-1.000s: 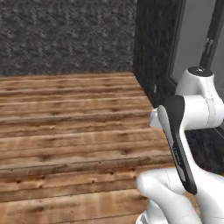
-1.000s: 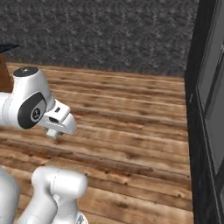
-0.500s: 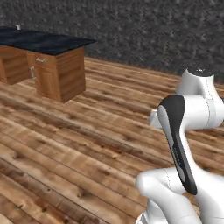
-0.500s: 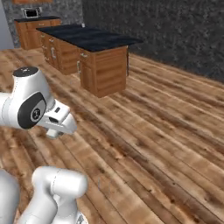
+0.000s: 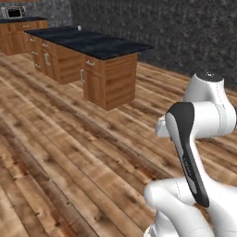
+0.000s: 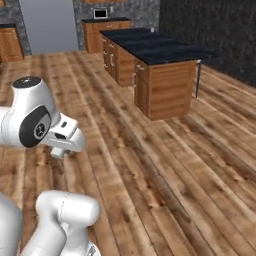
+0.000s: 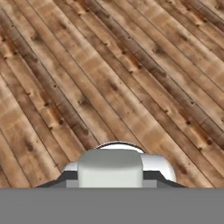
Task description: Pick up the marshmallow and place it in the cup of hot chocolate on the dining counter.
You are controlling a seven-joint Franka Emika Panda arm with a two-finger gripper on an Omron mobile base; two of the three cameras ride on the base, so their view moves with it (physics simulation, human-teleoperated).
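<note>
hand view: marshmallow (image 7: 110, 168) in closed pincer (image 7: 110, 177), above wood floor (image 7: 109, 78).

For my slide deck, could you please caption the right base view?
Robot arm folded over the wooden floor, facing the dining counter with its black top.

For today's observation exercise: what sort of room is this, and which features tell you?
Probably a kitchen: an island counter with a black top, wooden wall cabinets with a microwave, and plank flooring.
</note>
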